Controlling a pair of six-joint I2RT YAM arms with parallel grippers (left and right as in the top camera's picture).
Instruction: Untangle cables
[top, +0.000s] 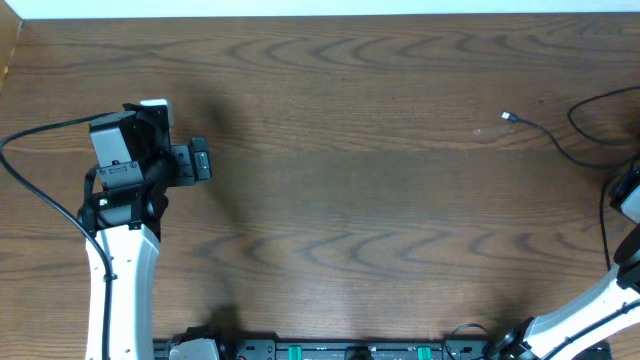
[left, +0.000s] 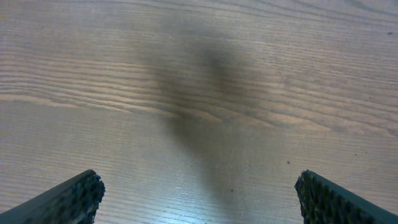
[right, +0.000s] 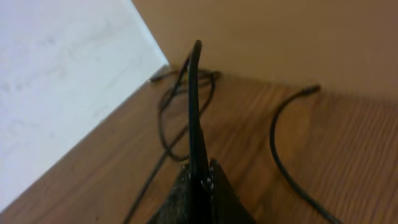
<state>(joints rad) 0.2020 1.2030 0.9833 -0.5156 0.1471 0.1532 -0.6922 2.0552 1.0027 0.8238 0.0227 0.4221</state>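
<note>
A thin black cable lies at the far right of the table, its small plug end pointing left. My right gripper is shut on a black cable that rises straight up between its fingers; more loops of black cable lie on the wood behind it, and another strand curves to the right. In the overhead view the right gripper sits at the right edge, mostly out of frame. My left gripper is open and empty over bare wood, far left. No white cable shows.
The wooden table ends at a white surface along the far edge. The left arm's thick black cable loops at the left. The arm bases stand at the front edge.
</note>
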